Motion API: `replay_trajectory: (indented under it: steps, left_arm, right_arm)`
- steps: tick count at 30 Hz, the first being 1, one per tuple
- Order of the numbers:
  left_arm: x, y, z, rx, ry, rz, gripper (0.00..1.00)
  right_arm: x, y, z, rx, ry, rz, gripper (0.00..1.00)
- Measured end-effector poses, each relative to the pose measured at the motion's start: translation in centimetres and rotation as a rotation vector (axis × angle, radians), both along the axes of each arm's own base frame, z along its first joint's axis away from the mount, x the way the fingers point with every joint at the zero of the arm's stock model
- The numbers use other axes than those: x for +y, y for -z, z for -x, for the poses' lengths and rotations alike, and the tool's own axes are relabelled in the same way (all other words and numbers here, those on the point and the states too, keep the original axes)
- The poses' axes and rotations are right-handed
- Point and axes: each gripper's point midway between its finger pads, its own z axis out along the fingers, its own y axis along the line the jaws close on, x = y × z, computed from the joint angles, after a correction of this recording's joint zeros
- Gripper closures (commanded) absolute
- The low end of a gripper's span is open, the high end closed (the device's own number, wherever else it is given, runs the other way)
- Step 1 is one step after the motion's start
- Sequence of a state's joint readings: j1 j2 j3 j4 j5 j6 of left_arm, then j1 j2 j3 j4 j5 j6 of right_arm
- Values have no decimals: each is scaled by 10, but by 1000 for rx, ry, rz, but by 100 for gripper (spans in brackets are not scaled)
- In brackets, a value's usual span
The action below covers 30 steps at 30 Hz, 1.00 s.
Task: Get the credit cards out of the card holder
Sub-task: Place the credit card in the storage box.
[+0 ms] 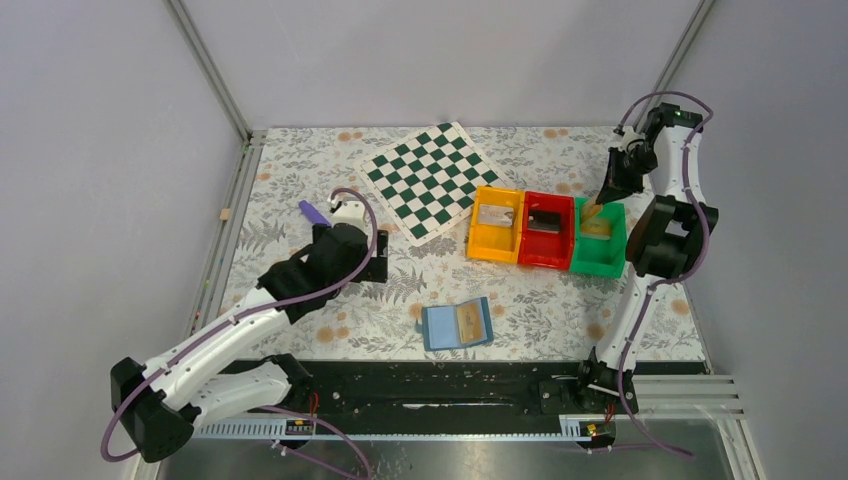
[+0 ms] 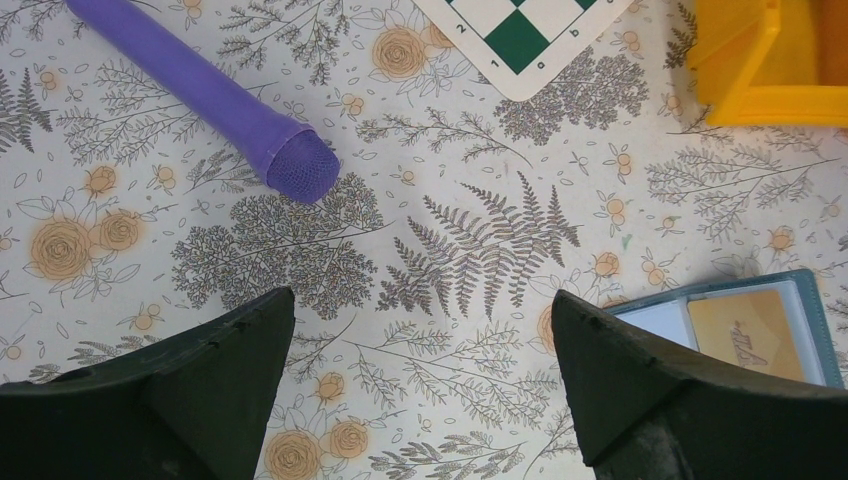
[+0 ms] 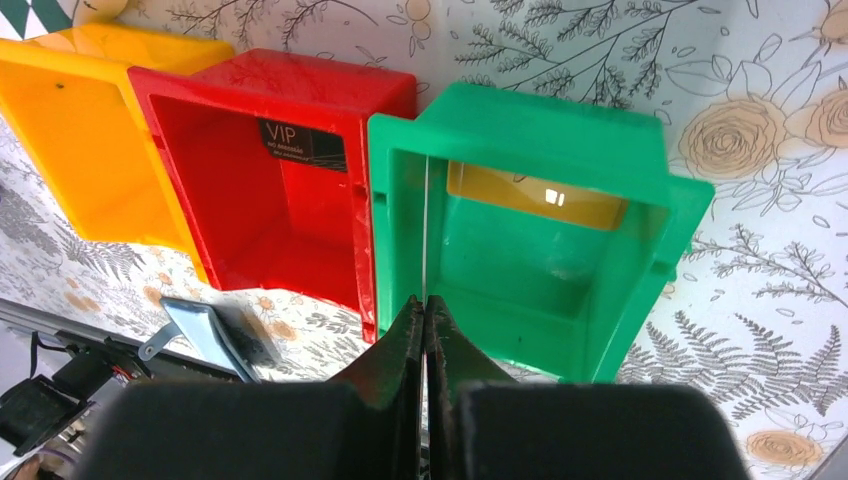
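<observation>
The blue card holder (image 1: 440, 327) lies open on the table near the front, with a yellow-gold credit card (image 1: 470, 322) in its right half. In the left wrist view it shows at the right edge as the card holder (image 2: 812, 318) with that card (image 2: 745, 330). My left gripper (image 2: 420, 295) hovers open over bare cloth to the holder's left, nothing between its fingers. My right gripper (image 3: 425, 302) is shut on a thin credit card (image 3: 425, 220), seen edge-on, above the green bin (image 3: 520, 120). Another gold card (image 3: 535, 196) lies inside that bin.
Yellow bin (image 1: 494, 226) holds a grey card, red bin (image 1: 546, 232) a black VIP card (image 3: 303, 146). A chequered board (image 1: 430, 178) lies to their left. A purple microphone (image 2: 215, 110) rests left of the left gripper. Walls and rails border the table.
</observation>
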<state>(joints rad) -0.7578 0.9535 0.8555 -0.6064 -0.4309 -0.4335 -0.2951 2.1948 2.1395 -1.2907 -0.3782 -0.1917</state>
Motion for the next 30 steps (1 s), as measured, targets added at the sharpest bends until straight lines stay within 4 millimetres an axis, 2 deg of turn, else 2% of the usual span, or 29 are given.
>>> replay_trajectory:
  steps: [6,16,30]
  left_arm:
    - [-6,13,-6,30,-1,-24,1]
    - [-11,25,-10,61,2,-47,1]
    - [-12,26,-10,64,0,-44,1]
  right_arm:
    - [-3,11,-10,19,-20,-9,100]
    - [-3,13,-10,33,-39,-16,96]
    - [-4,21,-11,35,-38,-15,90]
